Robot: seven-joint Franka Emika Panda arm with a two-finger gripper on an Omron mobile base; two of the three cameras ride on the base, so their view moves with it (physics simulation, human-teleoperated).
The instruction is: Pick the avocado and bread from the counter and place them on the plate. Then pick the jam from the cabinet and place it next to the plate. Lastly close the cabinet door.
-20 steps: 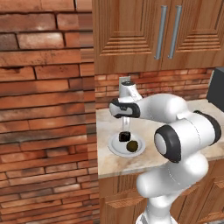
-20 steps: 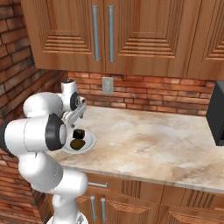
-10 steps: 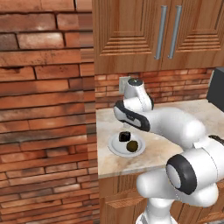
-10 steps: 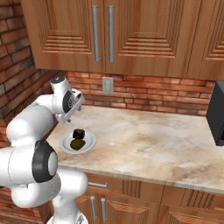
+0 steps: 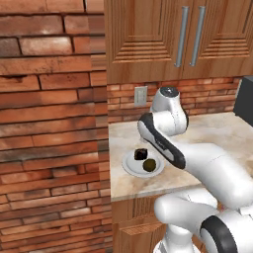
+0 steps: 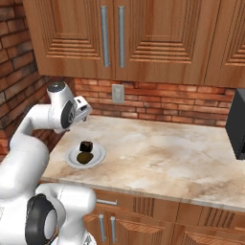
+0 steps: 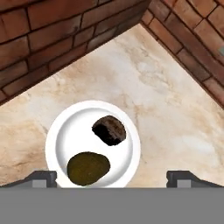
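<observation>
A white plate [image 7: 61, 131] lies on the beige counter [image 7: 175, 109] near the brick corner. On it rest the olive-brown avocado [image 7: 87, 167] and the dark bread [image 7: 109, 130], side by side. My gripper [image 7: 112, 180] hangs open well above the plate, holding nothing, its fingertips [image 7: 41, 178] wide apart. In the right base view the plate [image 6: 98, 158] carries the bread [image 6: 86, 146] and the avocado [image 6: 85, 157], and the gripper [image 6: 84, 110] is up and behind them. The left base view has the plate [image 5: 129, 166], bread [image 5: 141, 153] and avocado [image 5: 149, 164] beside my arm. The jam is hidden.
Wooden wall cabinets [image 6: 119, 38] with shut doors and metal handles hang above the counter. A brick wall [image 5: 49, 123] closes off the left side. A dark appliance [image 6: 237, 124] stands at the far right. A wall outlet [image 6: 117, 93] sits behind the plate.
The gripper, low over the plate a second ago, has risen and drawn back from it. Bread and avocado stay on the plate.
</observation>
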